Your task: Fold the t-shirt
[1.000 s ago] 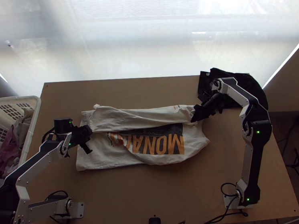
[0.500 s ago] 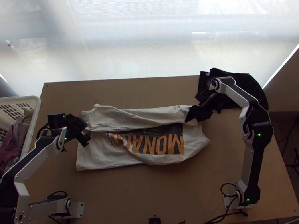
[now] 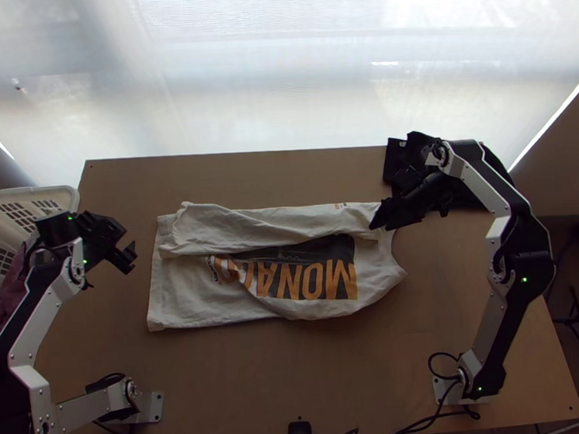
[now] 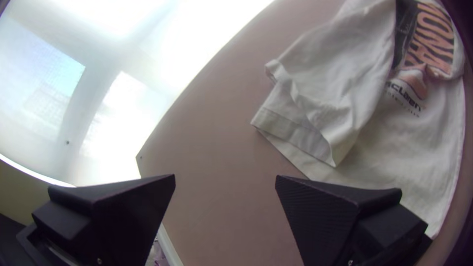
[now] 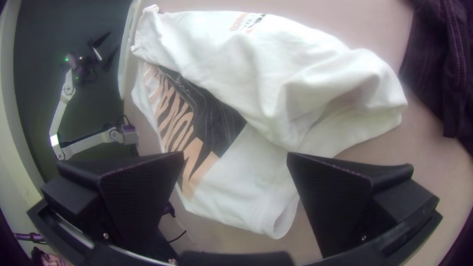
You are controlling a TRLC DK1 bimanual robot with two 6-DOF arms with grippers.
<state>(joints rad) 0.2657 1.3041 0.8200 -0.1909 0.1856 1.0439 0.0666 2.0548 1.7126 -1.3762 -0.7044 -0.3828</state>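
Observation:
The white t-shirt (image 3: 216,298) lies on the table with its far part folded over lengthwise, partly covering the dark and orange print. Left of the shirt, my left gripper (image 3: 128,245) is held over the table; in the left wrist view the gripper (image 4: 225,182) is open, nothing between its fingers, with the shirt (image 4: 340,74) off to one side. At the shirt's right end, my right gripper (image 3: 379,216) is above the folded layer; in the right wrist view the gripper (image 5: 235,157) stands open over the shirt (image 5: 276,83), not closed on cloth.
A dark cloth (image 3: 481,160) lies at the table's far right corner, partly under the right arm. The white basket (image 3: 67,199) with clothes in it stands at the left edge. Bare wood of the table (image 3: 298,372) shows on the near side.
My left gripper has moved left, away from the shirt's left end. My right gripper first shifted left, then back right, with its arm swinging outward. The folded layer's left end lies slightly differently.

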